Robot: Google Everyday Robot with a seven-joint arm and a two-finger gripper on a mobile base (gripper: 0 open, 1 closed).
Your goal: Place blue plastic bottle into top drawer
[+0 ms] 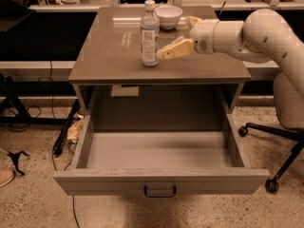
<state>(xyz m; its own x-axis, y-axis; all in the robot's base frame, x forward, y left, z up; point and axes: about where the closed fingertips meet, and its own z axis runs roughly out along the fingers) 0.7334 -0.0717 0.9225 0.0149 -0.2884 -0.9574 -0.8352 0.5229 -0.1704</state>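
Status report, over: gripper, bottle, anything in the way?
Gripper open, beside the blue plastic bottle, not gripping. Bottle upright on cabinet top. Top drawer open; white bowl behind bottle, not blocking.

I count one blue plastic bottle [150, 32] and one white bowl [168, 16], both on the one surface [114, 56]. Below it there is one top drawer [161, 178], pulled out, with one pull handle [160, 191]. I have one gripper [174, 37], just right of the bottle, its two fingers [175, 50] spread apart. One office chair [287, 99] stands at the right.
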